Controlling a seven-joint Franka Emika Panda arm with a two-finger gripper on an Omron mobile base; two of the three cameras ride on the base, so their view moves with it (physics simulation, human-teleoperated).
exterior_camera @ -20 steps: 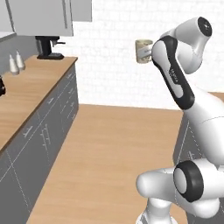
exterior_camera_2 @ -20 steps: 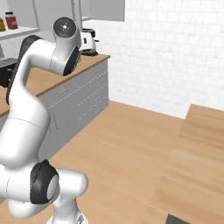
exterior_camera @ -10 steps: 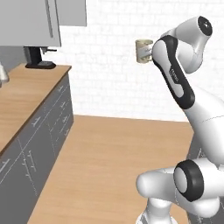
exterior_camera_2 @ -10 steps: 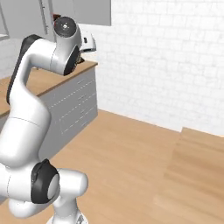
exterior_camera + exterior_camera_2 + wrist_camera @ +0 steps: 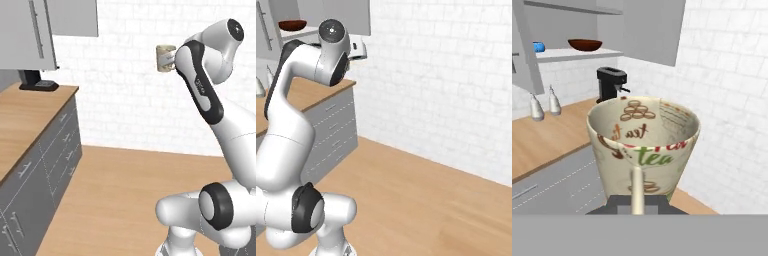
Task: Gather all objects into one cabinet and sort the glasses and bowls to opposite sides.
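Mug: beige patterned ceramic mug (image 5: 643, 145) rides upright, high off the tabletop (image 5: 547, 140), for transport.
Hand: hand (image 5: 172, 61) grips mug's handle.
Shelf: brown bowl (image 5: 585, 45) waits.

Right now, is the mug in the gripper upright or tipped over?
Upright. The mug sits mouth-up with its handle facing the hand camera, and the left base view shows its rim level beside the arm. It looks empty inside.
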